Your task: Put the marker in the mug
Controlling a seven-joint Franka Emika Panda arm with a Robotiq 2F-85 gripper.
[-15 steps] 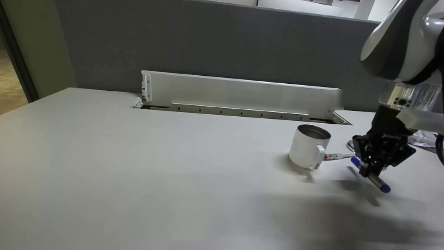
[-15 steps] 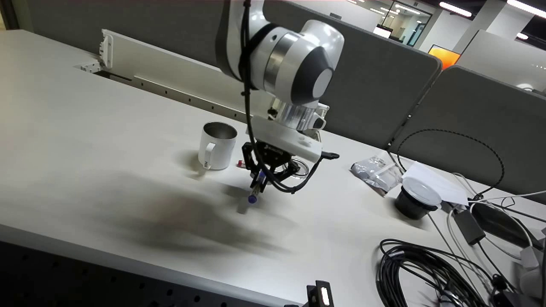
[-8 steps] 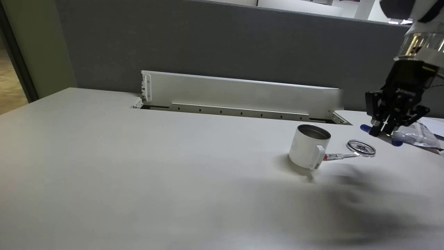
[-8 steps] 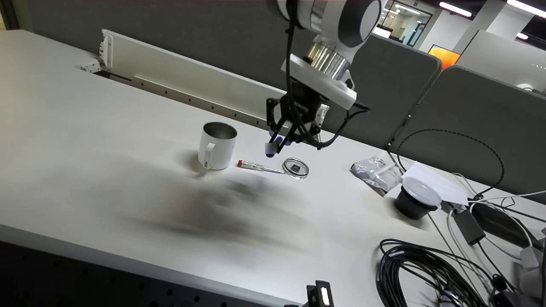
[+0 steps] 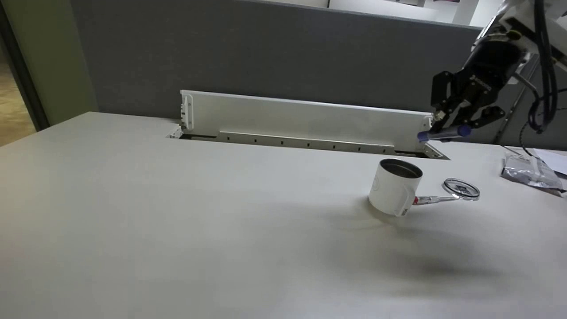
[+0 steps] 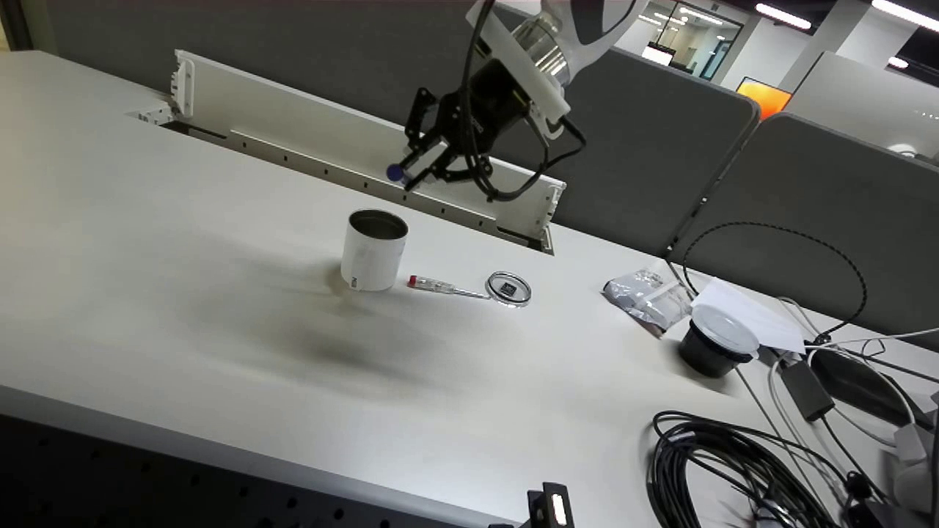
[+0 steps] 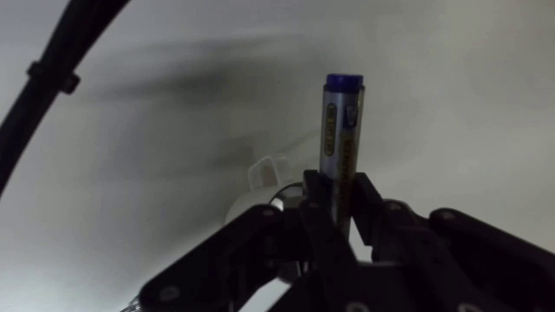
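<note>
My gripper [image 5: 446,126] is shut on the marker [image 5: 452,133] and holds it high above the table, level with the back metal panel. The wrist view shows the marker [image 7: 341,121], pale with a dark blue end, pinched between both fingers [image 7: 315,186]; its lower part is hidden. The white mug [image 5: 390,190] stands upright on the table with its dark opening up; it also shows in an exterior view [image 6: 370,260]. The gripper is above the mug and apart from it, tilted. In the wrist view the mug [image 7: 247,200] is partly hidden behind the fingers.
A clear screwdriver with a red end [image 6: 444,286] lies beside the mug, touching or close to a flat round disc [image 6: 508,289]. A metal panel [image 5: 305,122] stands at the back. A silver bag [image 6: 649,297], a black tub [image 6: 708,353] and coiled cables [image 6: 689,469] are farther off.
The gripper has lifted the marker from low beside the mug, then swung over toward the mug. It has tilted, and the marker has turned. The mug has not moved.
</note>
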